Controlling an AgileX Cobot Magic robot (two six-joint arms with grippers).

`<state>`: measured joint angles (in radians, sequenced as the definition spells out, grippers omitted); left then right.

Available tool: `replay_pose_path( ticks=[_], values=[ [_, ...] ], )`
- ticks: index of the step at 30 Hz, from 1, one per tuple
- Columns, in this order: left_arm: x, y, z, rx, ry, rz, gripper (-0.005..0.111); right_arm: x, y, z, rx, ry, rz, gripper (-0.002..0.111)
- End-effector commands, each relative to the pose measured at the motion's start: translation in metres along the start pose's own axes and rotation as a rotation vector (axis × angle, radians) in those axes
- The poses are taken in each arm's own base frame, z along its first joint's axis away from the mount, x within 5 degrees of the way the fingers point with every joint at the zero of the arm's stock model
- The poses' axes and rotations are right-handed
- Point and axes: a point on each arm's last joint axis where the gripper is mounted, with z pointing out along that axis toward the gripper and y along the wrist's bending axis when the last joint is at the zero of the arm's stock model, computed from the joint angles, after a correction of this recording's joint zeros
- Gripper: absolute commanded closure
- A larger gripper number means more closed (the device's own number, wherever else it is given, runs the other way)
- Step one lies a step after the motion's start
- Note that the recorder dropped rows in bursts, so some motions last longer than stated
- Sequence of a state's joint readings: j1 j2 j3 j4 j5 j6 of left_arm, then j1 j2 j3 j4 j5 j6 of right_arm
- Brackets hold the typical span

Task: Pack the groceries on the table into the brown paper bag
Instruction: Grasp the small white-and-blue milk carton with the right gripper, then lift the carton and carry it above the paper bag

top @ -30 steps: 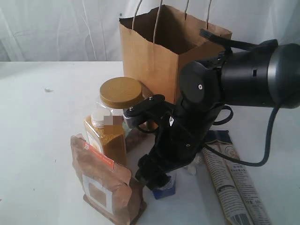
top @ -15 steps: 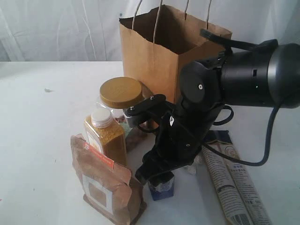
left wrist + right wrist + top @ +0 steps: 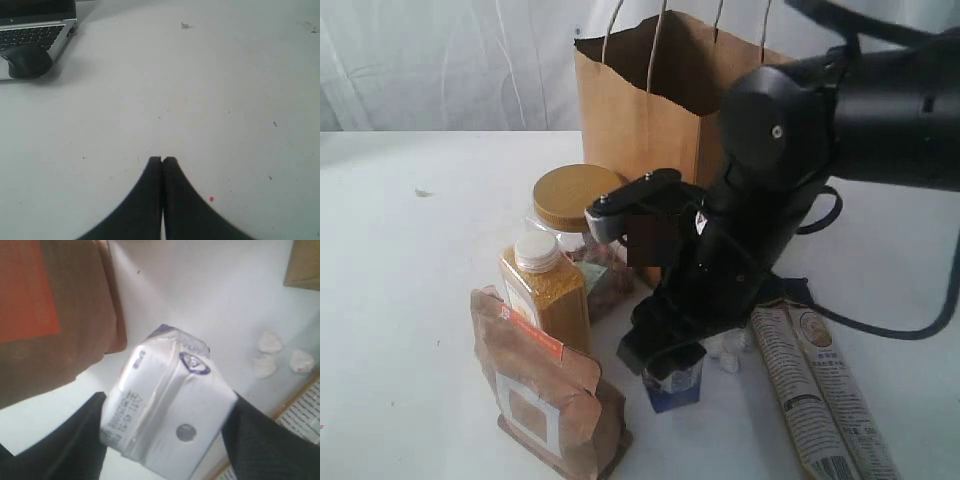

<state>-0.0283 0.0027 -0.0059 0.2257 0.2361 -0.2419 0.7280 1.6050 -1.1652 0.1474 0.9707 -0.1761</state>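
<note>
In the exterior view, your right gripper (image 3: 665, 362) is down among the groceries, just in front of the brown paper bag (image 3: 650, 120), which stands upright with its mouth open at the back of the table (image 3: 410, 300). The small white-blue carton (image 3: 673, 390) sits under the fingers. It looks like the sensible first pick, since it is small and free on its sides. Around it are the gold-lidded clear jar (image 3: 575, 198), the yellow-grain bottle (image 3: 546, 288), the brown pouch with orange strip (image 3: 542, 388) and the long beige printed packet (image 3: 817, 392). You cannot tell from here whether the carton has left the table

In the left wrist view, your left gripper (image 3: 162, 161) has its fingers pressed together with nothing between them, parked over bare table. It is well clear of the pile, probably to leave the other arm room. A laptop (image 3: 35, 17) and mouse (image 3: 24, 60) lie at the far edge

In the right wrist view, the two dark fingers (image 3: 82, 440) bear on opposite sides of the carton (image 3: 167, 410), which is tilted between them, so the pincer is part-closed to the carton's width and gripping it. The pouch (image 3: 50, 315) is just beside it, so watch that corner if you lift. A few white lumps (image 3: 272, 355) lie near the packet (image 3: 300, 412)
</note>
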Motion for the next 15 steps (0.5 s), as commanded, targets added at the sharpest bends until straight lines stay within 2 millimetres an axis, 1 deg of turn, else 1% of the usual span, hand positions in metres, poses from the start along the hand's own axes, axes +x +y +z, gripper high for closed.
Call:
replay_pose_path(
  ticks=[1, 5, 8, 11, 15],
  values=[
    [0.001, -0.001, 0.001, 0.012, -0.001, -0.003, 0.107, 0.007, 0.003, -0.033, 0.040, -0.065, -0.041, 0.079],
    [0.001, -0.001, 0.001, 0.012, -0.001, -0.003, 0.107, 0.017, 0.005, -0.059, 0.059, -0.108, -0.054, 0.079],
    [0.001, -0.001, 0.001, 0.012, -0.001, -0.003, 0.107, 0.026, 0.010, -0.082, 0.060, -0.180, -0.056, 0.079],
    [0.001, -0.001, 0.001, 0.012, -0.001, -0.003, 0.107, 0.037, 0.014, -0.111, 0.076, -0.288, -0.067, 0.079],
    [0.001, -0.001, 0.001, 0.012, -0.001, -0.003, 0.107, 0.056, 0.016, -0.149, 0.140, -0.442, -0.096, 0.079]
  ],
)
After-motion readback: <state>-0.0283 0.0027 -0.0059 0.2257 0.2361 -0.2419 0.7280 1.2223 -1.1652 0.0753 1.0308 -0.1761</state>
